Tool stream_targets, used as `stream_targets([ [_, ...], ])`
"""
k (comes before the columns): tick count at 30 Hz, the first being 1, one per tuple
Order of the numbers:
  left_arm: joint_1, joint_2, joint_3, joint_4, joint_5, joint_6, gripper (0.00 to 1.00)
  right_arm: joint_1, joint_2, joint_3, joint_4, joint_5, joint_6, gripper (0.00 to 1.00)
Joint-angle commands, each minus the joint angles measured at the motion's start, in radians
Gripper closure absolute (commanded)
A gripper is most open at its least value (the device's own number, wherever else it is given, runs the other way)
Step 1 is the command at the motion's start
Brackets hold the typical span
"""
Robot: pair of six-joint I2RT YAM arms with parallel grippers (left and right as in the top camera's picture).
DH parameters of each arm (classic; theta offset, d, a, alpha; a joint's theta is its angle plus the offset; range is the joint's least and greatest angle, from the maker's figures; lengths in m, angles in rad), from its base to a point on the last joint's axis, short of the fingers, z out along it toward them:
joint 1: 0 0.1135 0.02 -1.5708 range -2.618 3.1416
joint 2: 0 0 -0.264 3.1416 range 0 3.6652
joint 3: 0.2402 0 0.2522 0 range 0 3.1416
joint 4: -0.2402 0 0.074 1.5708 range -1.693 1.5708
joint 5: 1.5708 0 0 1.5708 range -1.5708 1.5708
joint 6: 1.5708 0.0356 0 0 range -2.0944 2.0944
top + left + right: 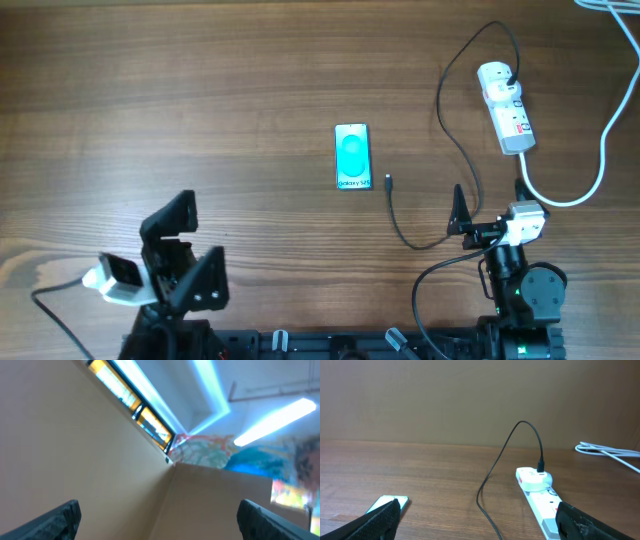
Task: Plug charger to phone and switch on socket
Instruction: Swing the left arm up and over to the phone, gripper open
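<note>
Overhead view: the phone [351, 157] lay face up near the middle of the wooden surface [200, 90], its cyan screen lit. The charger [388, 182] ended in a small plug tip just beside the phone's lower right corner, not touching it. Its thin black cable looped away to the socket [505, 120] at the upper right, beside a thick white cord [600, 150]. The left hand [200, 235] sat at the lower left, spread wide and empty. The right hand [462, 225] sat at the lower right, near the cable.

Left wrist view: the left hand [157, 510] pointed up at ceiling lights [272, 420], fingers [55, 520] far apart.

Right wrist view: the right hand [477, 510] was spread wide, holding nothing, with the phone [390, 504] beside its left-side finger [375, 522]. The charger [520, 435] arched up from the socket [540, 490].
</note>
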Motion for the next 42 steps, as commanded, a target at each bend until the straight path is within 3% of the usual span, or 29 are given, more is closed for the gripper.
stream_targets([
  [1,-0.004,0.027,0.228,-0.171,-0.042,-0.080,0.00,0.003,0.000,-0.001,0.002,0.006,-0.011,0.00],
  [5,-0.003,0.188,0.582,-0.547,0.028,0.134,0.00,0.003,0.000,-0.001,0.002,0.006,-0.011,0.00],
  [9,-0.004,0.490,1.022,-1.107,0.032,0.282,0.00,0.003,0.000,-0.001,0.002,0.007,-0.011,0.00],
  [12,-0.004,0.767,1.381,-1.551,0.032,0.512,0.00,0.003,0.000,-0.001,0.002,0.006,-0.011,0.00],
  [14,-0.004,0.915,1.557,-1.732,0.032,0.595,0.00,0.003,0.000,-0.001,0.002,0.006,-0.011,0.00],
  [17,-0.004,1.061,1.707,-1.895,0.033,0.594,0.00,0.003,0.000,-0.001,0.002,0.006,-0.011,0.00],
  [23,-0.026,1.229,1.746,-1.907,0.164,0.523,0.00,0.003,0.000,-0.001,0.002,0.006,-0.011,0.00],
  [30,-0.317,1.432,1.747,-1.999,-0.235,0.439,0.00,0.003,0.000,-0.001,0.002,0.007,-0.011,0.00],
  [35,-0.436,1.608,1.747,-2.010,-0.295,0.381,0.00,0.003,0.000,-0.001,0.002,0.007,-0.011,0.00],
  [42,-0.541,1.864,1.747,-1.985,-0.489,0.301,0.00,0.003,0.000,-0.001,0.002,0.007,-0.011,0.00],
])
